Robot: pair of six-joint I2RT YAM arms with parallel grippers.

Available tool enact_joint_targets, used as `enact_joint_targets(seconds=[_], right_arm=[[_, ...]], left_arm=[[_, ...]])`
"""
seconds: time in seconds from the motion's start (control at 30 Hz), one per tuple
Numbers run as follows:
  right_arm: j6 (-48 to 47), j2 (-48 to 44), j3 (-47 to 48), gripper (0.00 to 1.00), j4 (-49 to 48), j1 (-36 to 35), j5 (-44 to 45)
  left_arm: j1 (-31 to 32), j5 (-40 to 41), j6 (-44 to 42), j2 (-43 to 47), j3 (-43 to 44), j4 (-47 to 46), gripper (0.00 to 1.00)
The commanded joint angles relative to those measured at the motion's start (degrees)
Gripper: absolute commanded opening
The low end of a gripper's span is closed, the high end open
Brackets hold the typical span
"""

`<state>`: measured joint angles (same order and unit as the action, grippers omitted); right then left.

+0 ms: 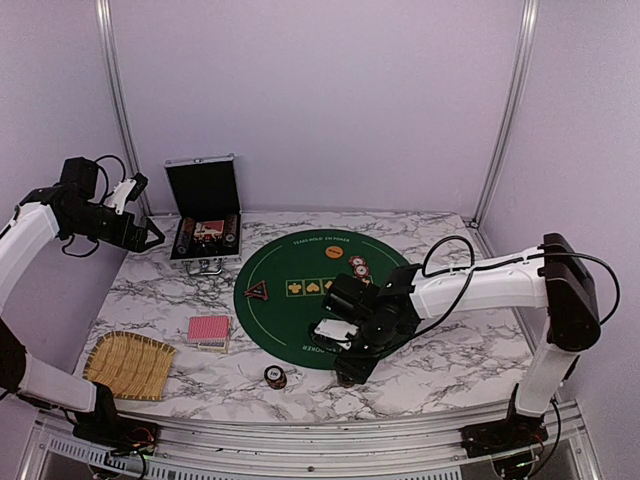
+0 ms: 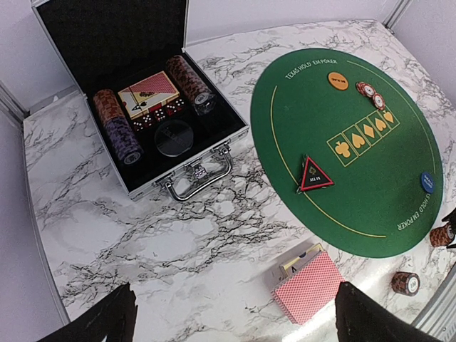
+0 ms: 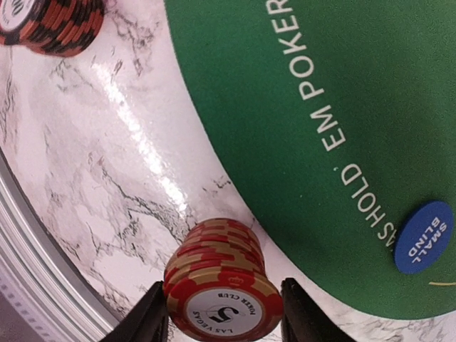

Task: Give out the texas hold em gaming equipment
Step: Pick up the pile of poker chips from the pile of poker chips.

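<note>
From above, the right pincer [image 1: 350, 372] is low at the near edge of the green mat [image 1: 280, 315] on the marble bench [image 1: 450, 370]. The left pincer [image 1: 152, 233] hangs at the far left by the open case [image 1: 204, 215], with pale lilac walls around. The left wrist view shows its fingers spread wide on nothing, the red-backed cards [image 2: 310, 288] lying near below. In the right wrist view the fingers are closing around a red chip stack [image 3: 222, 285] standing on marble just off the mat, near the blue button [image 3: 424, 236]. I judge a stack is being picked up, so the next move calls for a grip and a straight lift that won't topple it.
</note>
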<state>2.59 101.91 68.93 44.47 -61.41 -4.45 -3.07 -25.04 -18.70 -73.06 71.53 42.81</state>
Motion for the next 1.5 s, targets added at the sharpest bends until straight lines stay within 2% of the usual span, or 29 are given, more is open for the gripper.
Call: enact_joint_targets(seconds=[0.0, 0.07, 0.23, 0.33, 0.4, 0.6, 0.9, 1.47], right_arm=[[0.09, 0.17, 0.22, 0.44, -0.61, -0.47, 0.36], [0.11, -0.31, 0.6, 0.41, -0.32, -0.45, 0.25], [0.06, -1.21, 1.97, 0.42, 0.99, -0.47, -0.09], [0.05, -1.4, 1.94, 0.56, 1.15, -0.52, -0.12], [0.02, -1.24, 1.89, 0.59, 1.17, -0.46, -0.04], [0.05, -1.18, 2.89, 0.58, 1.59, -0.54, 0.31], [-0.13, -1.17, 3.37, 0.48, 2.03, -0.64, 0.2], [-0.39, -0.26, 2.16, 0.52, 1.5, -0.64, -1.17]], left_arm=[[-0.22, -0.71, -0.53, 0.83, 1.86, 1.71, 0.99], [-0.25, -0.68, -0.56, 0.7, 1.95, 1.74, 0.99], [-0.26, -0.76, -0.49, 0.59, 2.08, 1.71, 0.99], [-0.19, -0.85, -0.47, 0.56, 2.14, 1.8, 0.99], [-0.21, -0.82, -0.47, 0.77, 2.09, 1.83, 0.99], [-0.27, -0.8, -0.55, 1.01, 1.94, 1.82, 0.99], [-0.26, -0.76, -0.68, 0.77, 2.11, 1.93, 0.99], [-0.22, -0.78, -0.78, 0.87, 2.35, 1.97, 0.99]])
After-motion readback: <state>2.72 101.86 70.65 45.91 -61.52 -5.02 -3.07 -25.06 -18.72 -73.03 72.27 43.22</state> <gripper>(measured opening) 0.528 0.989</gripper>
